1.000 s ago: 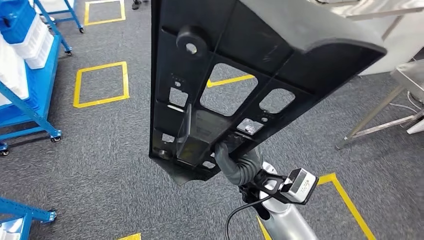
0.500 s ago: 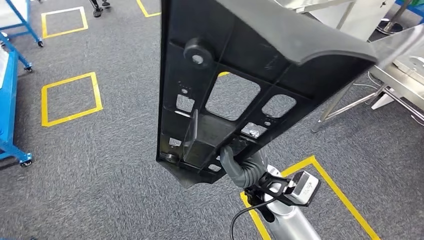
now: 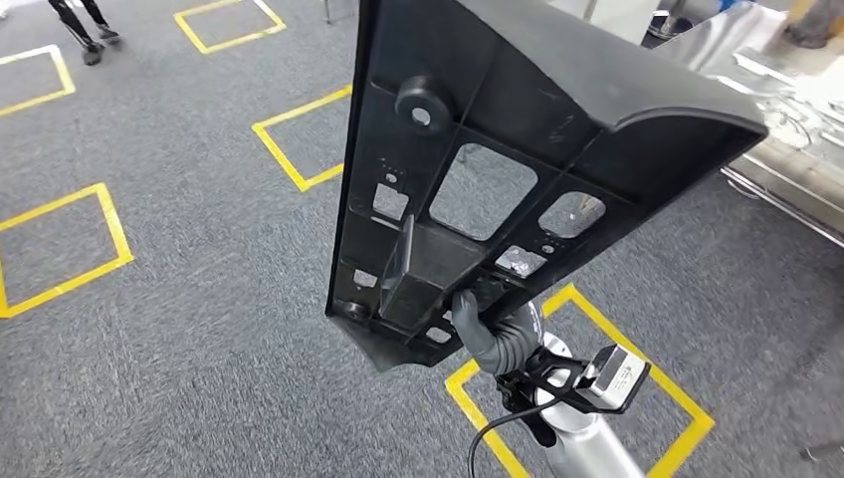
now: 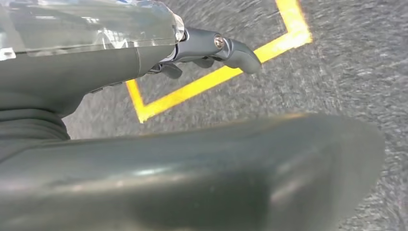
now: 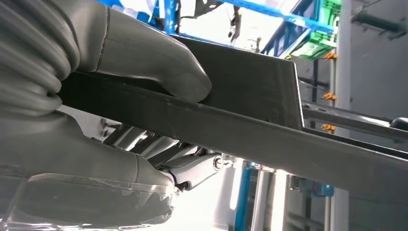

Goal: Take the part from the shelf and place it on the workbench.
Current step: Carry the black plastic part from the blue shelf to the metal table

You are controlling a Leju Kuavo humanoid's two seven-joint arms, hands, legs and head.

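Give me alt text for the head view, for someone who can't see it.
The robot's right hand grips the lower edge of a large black ribbed plastic part, holding it up over grey carpet marked with yellow tape squares. A metal workbench shows at the upper right.

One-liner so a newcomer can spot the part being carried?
Start at the grey carpet with yellow taped squares, then go up the silver right arm to the right hand. It grips the lower edge of the part, a large black plastic panel. Ribbed back, rectangular cut-outs and a round boss mark it out.
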